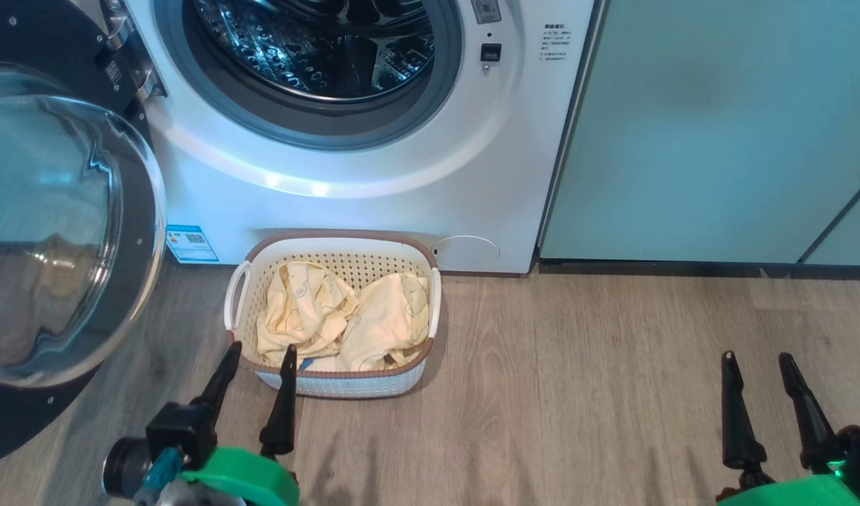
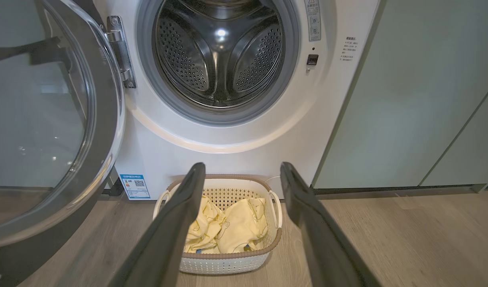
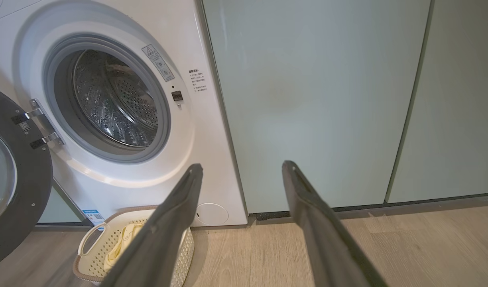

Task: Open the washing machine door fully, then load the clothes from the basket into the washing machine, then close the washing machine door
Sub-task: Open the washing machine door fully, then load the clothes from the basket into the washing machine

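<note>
Your left gripper [image 1: 261, 346] has its fingers spread wide and holds nothing. It sits at the near side of the basket [image 1: 346, 385], which stands on the wood floor [image 1: 577, 393] just in front of the washing machine [image 1: 374, 204]. The clothes [image 1: 346, 320] lie heaped inside the basket. At the left the washing machine door [image 1: 64, 232] stands swung open, leaving the steel drum [image 1: 317, 42] exposed. Your right gripper [image 1: 757, 356] is equally wide and empty; it hangs well to the right, before the pale-green cabinet doors [image 1: 704, 126].

Bright, sharp frames; glare spots on the washing machine [image 1: 374, 190], reflections across the washing machine door [image 1: 50, 232].
</note>
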You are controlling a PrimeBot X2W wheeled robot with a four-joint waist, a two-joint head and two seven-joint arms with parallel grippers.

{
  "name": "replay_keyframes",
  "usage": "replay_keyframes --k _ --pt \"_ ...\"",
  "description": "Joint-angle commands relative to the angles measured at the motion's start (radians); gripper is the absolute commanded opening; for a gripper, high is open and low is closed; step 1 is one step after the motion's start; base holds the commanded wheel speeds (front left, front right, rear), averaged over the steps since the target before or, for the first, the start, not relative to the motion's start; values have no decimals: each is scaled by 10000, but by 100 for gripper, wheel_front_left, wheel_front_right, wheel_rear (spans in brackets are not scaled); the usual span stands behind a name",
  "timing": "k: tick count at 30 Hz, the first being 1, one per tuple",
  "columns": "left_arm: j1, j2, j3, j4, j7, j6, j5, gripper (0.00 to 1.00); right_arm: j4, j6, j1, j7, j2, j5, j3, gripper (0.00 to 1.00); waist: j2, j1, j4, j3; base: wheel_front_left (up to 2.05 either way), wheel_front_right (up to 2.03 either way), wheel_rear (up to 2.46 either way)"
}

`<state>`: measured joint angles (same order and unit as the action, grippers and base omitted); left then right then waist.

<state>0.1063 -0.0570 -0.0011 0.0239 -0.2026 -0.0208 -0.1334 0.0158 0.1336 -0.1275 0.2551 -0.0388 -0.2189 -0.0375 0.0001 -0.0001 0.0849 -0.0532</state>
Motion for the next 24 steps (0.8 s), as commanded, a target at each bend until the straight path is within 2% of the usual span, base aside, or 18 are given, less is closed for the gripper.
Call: replay_keyframes --k 1,15,24 --pt "-314 -148 302 -315 -122 -22 4 100 -371 -29 239 67 -114 -22 -176 100 -1 1 -8 -8 0 0 0" --pt "-417 -220 202 -119 -253 -94 -45 100 -375 -29 274 67 -114 -41 -178 100 -1 1 68 -65 4 -4 0" --pt "-456 -265 124 -137 -342 -176 -14 100 -403 -29 293 67 -114 -51 -155 100 -1 1 88 -120 101 -101 0"
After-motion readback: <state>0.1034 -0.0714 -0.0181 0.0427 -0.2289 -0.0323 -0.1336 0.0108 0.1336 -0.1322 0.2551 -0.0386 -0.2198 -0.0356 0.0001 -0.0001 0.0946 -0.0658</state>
